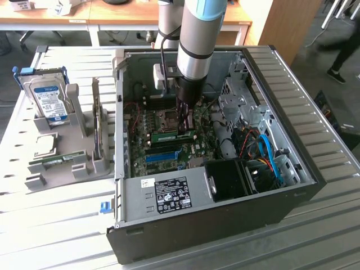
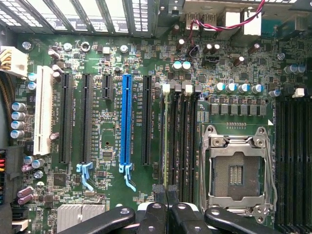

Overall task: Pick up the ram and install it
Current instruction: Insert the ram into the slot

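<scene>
The tool (image 2: 167, 194) is clenched shut, empty, pressing the ram (image 2: 163, 136) directly beneath it into the motherboard (image 2: 112, 73); installation looks nearly done.

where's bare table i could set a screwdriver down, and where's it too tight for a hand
Free: the slatted table nearer the camera than the grey parts holder, at the exterior view's left of the case; also the strip beyond the hard drive. Crowded: inside the case, around the gripper at the ram, and the cabled bay.
</scene>
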